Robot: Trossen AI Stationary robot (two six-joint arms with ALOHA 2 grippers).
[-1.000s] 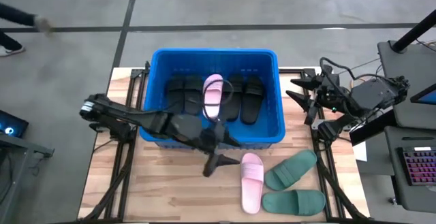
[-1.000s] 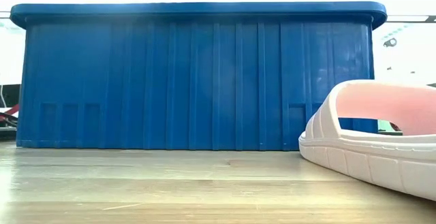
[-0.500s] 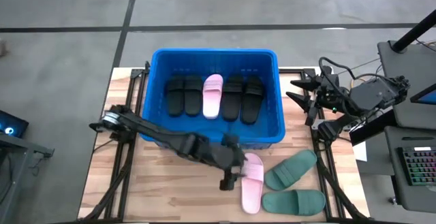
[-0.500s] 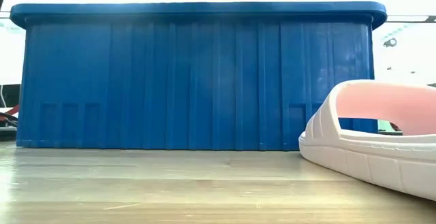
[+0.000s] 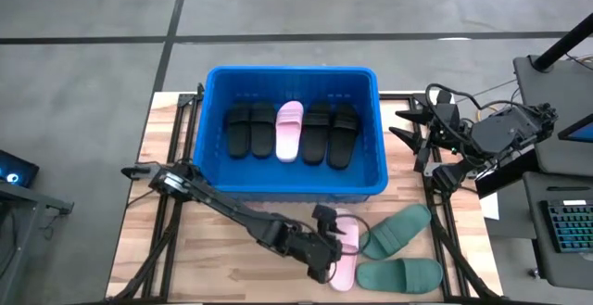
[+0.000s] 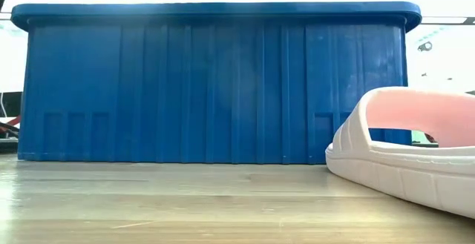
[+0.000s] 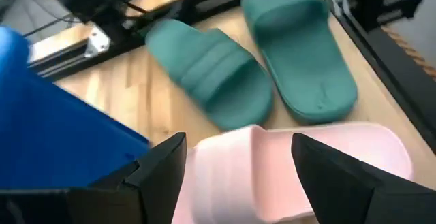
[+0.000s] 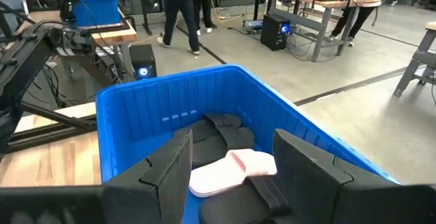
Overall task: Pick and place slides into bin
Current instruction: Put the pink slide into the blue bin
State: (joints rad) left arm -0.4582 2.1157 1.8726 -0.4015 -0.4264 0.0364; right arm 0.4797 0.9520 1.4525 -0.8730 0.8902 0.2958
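With its jaws spread, the left gripper [image 5: 332, 242] hovers over the light pink rubber slide sandal [image 5: 344, 260] lying on the wooden table in front of the ribbed blue plastic bin [image 5: 215, 186]; it should probably lower squarely astride the wide strap before closing, while the right gripper [image 5: 414, 143], also spread, waits beside the bin.

Pink slide [image 6: 415, 155] cut off at low view's edge; green slides hidden.

The bin [image 5: 211, 129] is bright blue plastic, faintly glossy, its walls ribbed. The tabletop [image 5: 222, 254] is pale wood with visible grain and plank seams. At 5 o'clock the pink slide [image 6: 404, 151] looks like smooth matt foam, and the green slides [image 7: 208, 74] are matt too, their straps ridged.
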